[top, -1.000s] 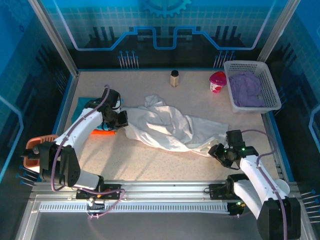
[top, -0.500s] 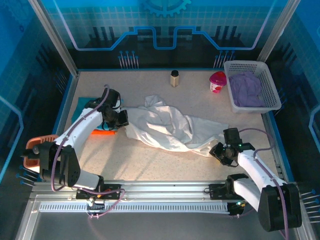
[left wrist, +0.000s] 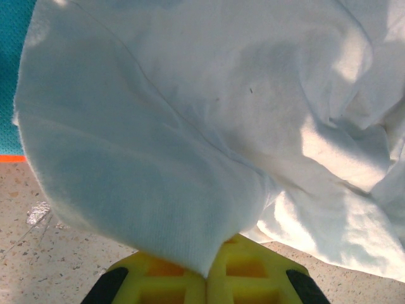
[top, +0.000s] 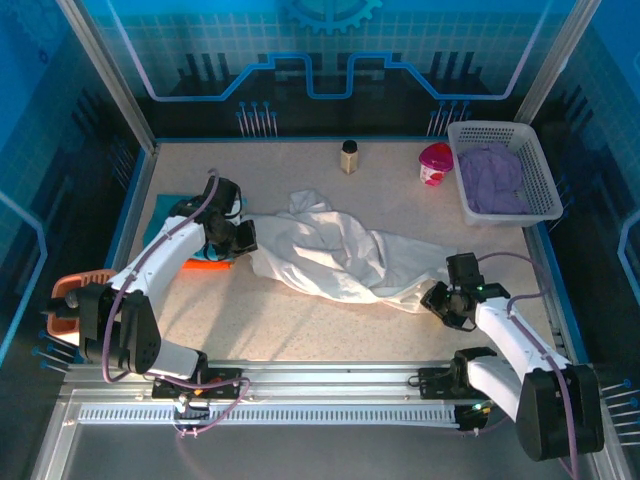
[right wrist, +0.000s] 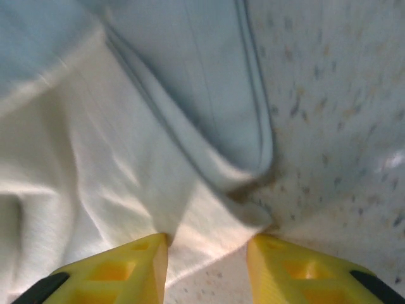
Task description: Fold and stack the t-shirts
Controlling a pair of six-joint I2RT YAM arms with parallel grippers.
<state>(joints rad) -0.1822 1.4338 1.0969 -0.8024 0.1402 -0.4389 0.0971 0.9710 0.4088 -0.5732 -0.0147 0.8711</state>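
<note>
Right hand (right wrist: 205, 244) straddles white shirt (right wrist: 82, 164) hem

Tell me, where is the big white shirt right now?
In the top view the white t-shirt lies crumpled mid-table, running from the left gripper to the right gripper.

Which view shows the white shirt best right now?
Top external: the whole white shirt is visible, crumpled, end to end. Left wrist shows a fold pinched in the shut left claw; right wrist, a hem corner at the open right claw.
</note>
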